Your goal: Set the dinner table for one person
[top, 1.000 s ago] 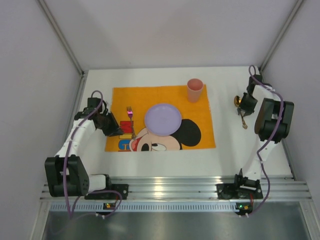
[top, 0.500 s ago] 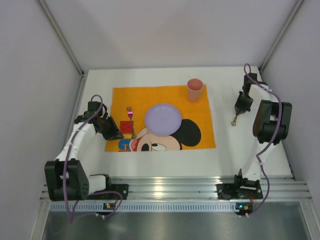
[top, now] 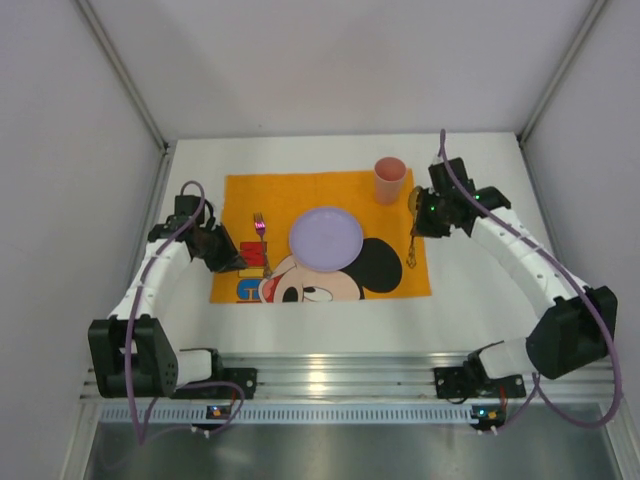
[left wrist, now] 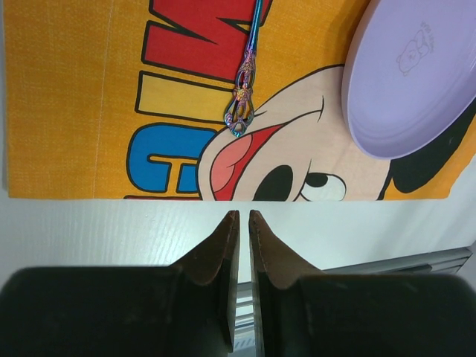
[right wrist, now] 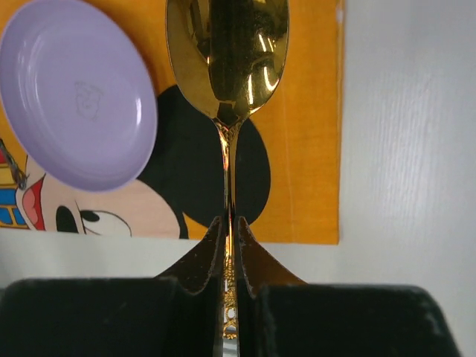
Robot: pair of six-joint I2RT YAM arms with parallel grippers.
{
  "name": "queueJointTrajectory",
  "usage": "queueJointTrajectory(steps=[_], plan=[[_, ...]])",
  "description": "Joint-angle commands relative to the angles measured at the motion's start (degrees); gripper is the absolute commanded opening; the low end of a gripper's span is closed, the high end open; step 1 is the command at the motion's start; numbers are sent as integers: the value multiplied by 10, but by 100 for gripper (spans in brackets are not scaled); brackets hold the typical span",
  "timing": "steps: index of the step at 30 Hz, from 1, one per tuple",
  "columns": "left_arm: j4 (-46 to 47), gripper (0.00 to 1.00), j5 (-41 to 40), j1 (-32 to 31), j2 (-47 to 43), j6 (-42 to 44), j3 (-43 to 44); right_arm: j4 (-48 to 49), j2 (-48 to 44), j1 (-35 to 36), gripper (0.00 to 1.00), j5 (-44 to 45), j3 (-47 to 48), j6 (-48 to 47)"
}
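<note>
The right gripper [top: 428, 208] has its jaws pinched fully together on the thin handle of a gold spoon [top: 411, 240]. The spoon is the only piece not yet laid. In the top view it is over the 3 o'clock edge of the orange Mickey Mouse placemat [top: 250, 195]. It lies at 3 o'clock from the lilac plate [top: 326, 238] and at 6 o'clock from the pink cup [top: 389, 180].

The spoon's long axis runs 12 to 6, bowl towards 12, roughly parallel to the placemat's edge. The likely next move is a short descent to lay it beside the plate, and little turning looks needed. The right arm is the nearer one by far.

The left gripper [top: 232, 262] sits at the placemat's 8 o'clock corner. Its jaws are all but closed, with a thin slit between them and nothing held. The iridescent fork [top: 260, 235] already lies at the plate's 9 o'clock, just beyond those jaws. The white bench [top: 480, 300] carries all of it.

The right wrist view shows what the top view cannot. The handle is centred between the fingertips, and the bowl reaches out over Mickey's black ear and the orange cloth, with bare bench at 3 o'clock. How high the spoon is above the cloth I cannot tell from either view. The left wrist view shows the fork's ornate handle end lying on the print.
</note>
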Motion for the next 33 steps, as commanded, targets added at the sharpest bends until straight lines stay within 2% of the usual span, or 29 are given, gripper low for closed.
queueJointTrajectory(steps=[1, 8, 9, 11, 17, 27, 28, 30, 31, 33], plan=[[1, 15, 5, -4, 2, 2, 21, 1, -27, 49, 0, -17, -60, 67], [-4, 15, 5, -5, -8, 3, 14, 99, 2, 94, 0, -39, -127, 78], [-13, 15, 0, -6, -11, 5, 12, 118, 42, 94, 0, -39, -111, 71], [-19, 14, -2, -6, -14, 9, 8, 122, 55, 94, 0, -38, -101, 65], [-27, 14, -15, -8, -40, 15, -26, 129, 170, 98, 0, -36, -17, 43], [-37, 14, -30, -7, -48, 21, -27, 142, 260, 98, 1, -16, 15, 37], [-38, 14, -31, -8, -47, 22, -27, 142, 261, 98, 17, -11, 15, 39], [-40, 14, -32, -8, -46, 22, -27, 142, 262, 98, 40, -10, 15, 39], [-41, 14, -33, -8, -45, 22, -26, 141, 260, 98, 57, -8, 15, 37], [-41, 14, -32, -8, -43, 23, -26, 140, 247, 100, 63, -8, 16, 33]])
